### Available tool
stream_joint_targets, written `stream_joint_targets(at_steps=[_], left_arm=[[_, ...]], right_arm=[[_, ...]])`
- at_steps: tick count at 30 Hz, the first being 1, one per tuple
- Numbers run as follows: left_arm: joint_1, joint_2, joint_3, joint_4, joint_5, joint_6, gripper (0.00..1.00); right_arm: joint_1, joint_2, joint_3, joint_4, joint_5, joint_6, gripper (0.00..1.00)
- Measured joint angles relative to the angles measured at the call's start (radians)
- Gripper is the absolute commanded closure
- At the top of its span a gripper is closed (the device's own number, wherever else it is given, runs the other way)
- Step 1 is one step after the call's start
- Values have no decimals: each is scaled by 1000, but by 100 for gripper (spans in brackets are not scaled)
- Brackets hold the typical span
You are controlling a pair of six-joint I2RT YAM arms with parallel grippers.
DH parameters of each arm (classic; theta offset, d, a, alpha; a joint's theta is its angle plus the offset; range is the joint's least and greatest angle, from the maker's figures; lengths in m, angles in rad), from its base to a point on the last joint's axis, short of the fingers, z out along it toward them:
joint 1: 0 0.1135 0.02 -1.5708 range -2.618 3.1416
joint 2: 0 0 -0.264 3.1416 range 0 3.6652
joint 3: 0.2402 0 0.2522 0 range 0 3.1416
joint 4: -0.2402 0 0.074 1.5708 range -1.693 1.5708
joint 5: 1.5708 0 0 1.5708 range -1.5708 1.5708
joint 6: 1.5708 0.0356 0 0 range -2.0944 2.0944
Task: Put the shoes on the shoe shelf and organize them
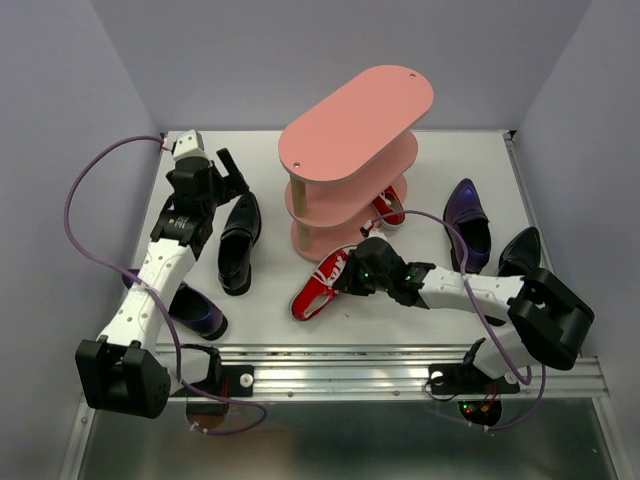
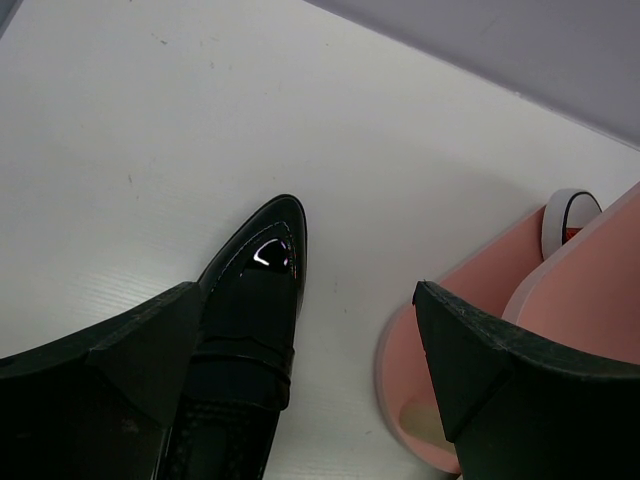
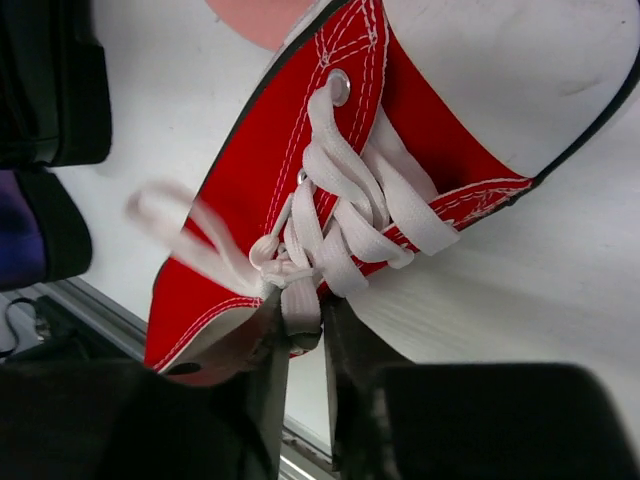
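From above, I recorded the right gripper at the red sneaker, which lay on the table just in front of the shoe shelf. Its grip was not legible there. The right wrist view supplied it: jaws narrow, pinching the sneaker at its laces. The left gripper hung over the black loafer. Only the left wrist view showed its fingers spread wide, with the loafer's toe between them.
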Motion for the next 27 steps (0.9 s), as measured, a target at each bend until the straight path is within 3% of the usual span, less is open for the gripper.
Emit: stream_joint_targets(at_steps=[3, 14, 23, 26, 27], left_arm=[[0, -1, 0, 0, 2, 0, 1], [0, -21, -3, 2, 0, 0, 1], [0, -21, -19, 14, 12, -7, 1], [0, -21, -19, 16, 11, -7, 1], [0, -21, -19, 16, 11, -7, 1]], right_arm=[[0, -1, 0, -23, 29, -9, 99], [-82, -188, 32, -279, 25, -333, 99], [-145, 24, 254, -496, -84, -675, 99], [-145, 33, 267, -518, -82, -734, 91], [-145, 33, 271, -523, -74, -747, 71]])
